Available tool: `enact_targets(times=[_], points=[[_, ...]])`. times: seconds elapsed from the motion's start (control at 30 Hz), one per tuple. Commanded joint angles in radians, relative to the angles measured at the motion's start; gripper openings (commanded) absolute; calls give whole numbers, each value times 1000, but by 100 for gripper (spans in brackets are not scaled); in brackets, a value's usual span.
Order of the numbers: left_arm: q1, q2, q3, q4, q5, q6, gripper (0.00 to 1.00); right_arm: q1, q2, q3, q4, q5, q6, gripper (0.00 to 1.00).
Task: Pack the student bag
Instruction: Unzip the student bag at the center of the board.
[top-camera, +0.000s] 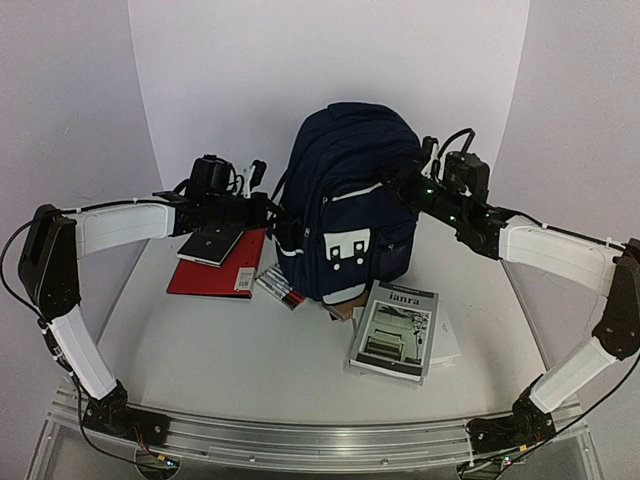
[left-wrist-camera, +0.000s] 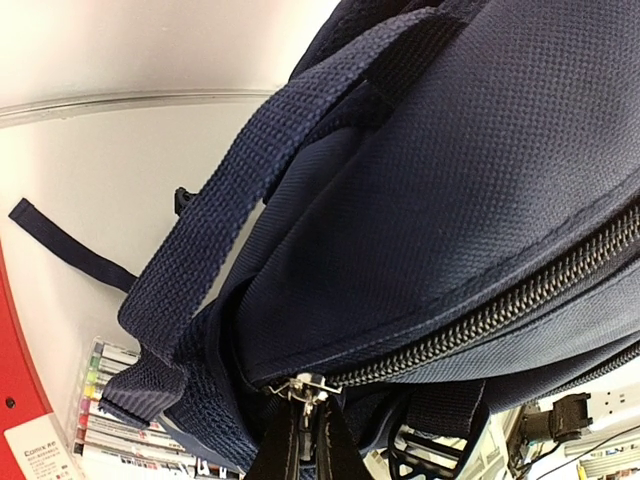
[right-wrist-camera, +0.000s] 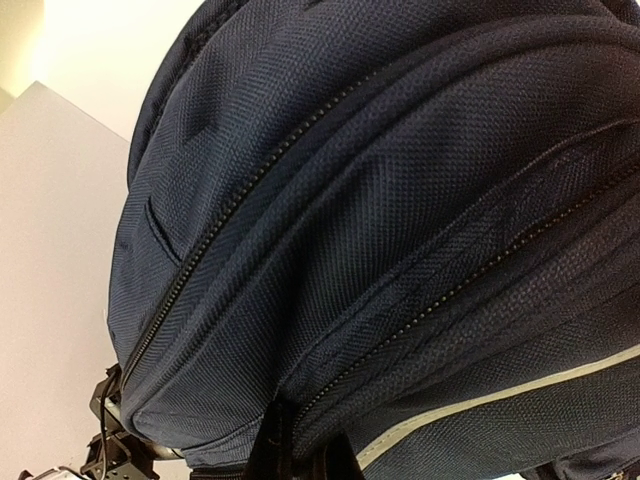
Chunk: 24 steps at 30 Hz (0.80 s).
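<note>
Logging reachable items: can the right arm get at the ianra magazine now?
Probably yes: the magazine lies uncovered before the student bag, on that arm's side; the right pincer, shut at the bag, must back off.

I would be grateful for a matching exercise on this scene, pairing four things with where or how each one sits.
Things:
1. student bag
2. folder
3. magazine
4. left pincer

Descriptions:
A. red, lying flat to the bag's left
B. shut on the zipper pull
C. navy, standing upright in the middle
D. lying flat in front of the bag, towards its right

Pairs: 1-C, 2-A, 3-D, 4-B.
</note>
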Motion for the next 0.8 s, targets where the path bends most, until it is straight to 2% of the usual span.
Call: enact_targets(times=[0.0, 0.2, 0.33, 0.63, 0.77], points=[[19, -82, 103, 27, 33, 15, 0, -6, -30, -17, -84, 87, -125, 0], [47, -86, 134, 25, 198, -20, 0, -7, -25, -11, -112, 126, -164, 0], [66, -89, 127, 16, 291, -32, 0, -8, 6, 56, -111, 109, -208, 0], [92, -75, 72, 19, 317, -29, 0, -57, 191, 338, -36, -39, -349, 0], [95, -72, 70, 34, 318, -47, 0, -97, 260, 405, 36, -117, -393, 0]])
